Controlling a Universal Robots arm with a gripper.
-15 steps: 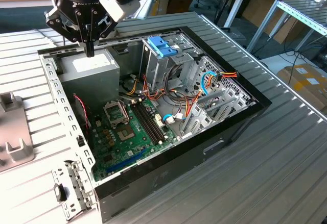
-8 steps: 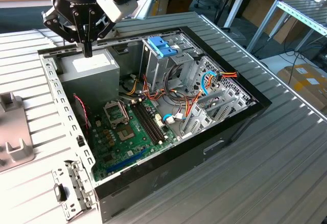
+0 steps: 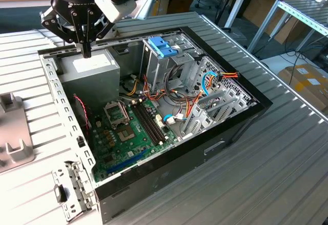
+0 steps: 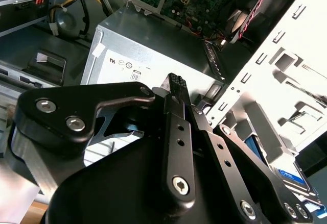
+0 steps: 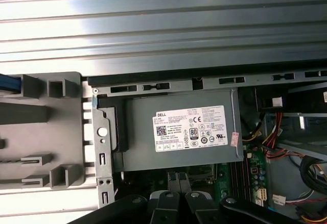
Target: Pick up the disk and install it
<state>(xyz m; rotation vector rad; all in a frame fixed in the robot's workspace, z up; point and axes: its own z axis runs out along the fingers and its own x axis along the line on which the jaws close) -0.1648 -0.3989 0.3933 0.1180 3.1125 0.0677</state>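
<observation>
My gripper (image 3: pixel 87 49) hangs shut and empty just above the grey power supply (image 3: pixel 91 70), at the back corner of the open computer case (image 3: pixel 154 107) on the exterior view's left. In the first wrist view its closed fingertips (image 5: pixel 178 179) sit over the edge of the power supply (image 5: pixel 179 132). The second wrist view has the gripper (image 4: pixel 175 83) pointing at that same box. A slice of the disk (image 4: pixel 290 177), with its light-blue rail, peeks out behind the gripper's linkage, outside the case wall. A light-blue edge of the disk (image 5: pixel 9 83) lies at the grey holder (image 5: pixel 46 127).
Inside the case are a green motherboard (image 3: pixel 130 133), coloured cable bundles (image 3: pixel 205 89) and a drive cage topped by a blue plastic piece with two tabs (image 3: pixel 161 45). The grey holder (image 3: pixel 13 138) stands on the ribbed metal table (image 3: pixel 277 174) beside the case.
</observation>
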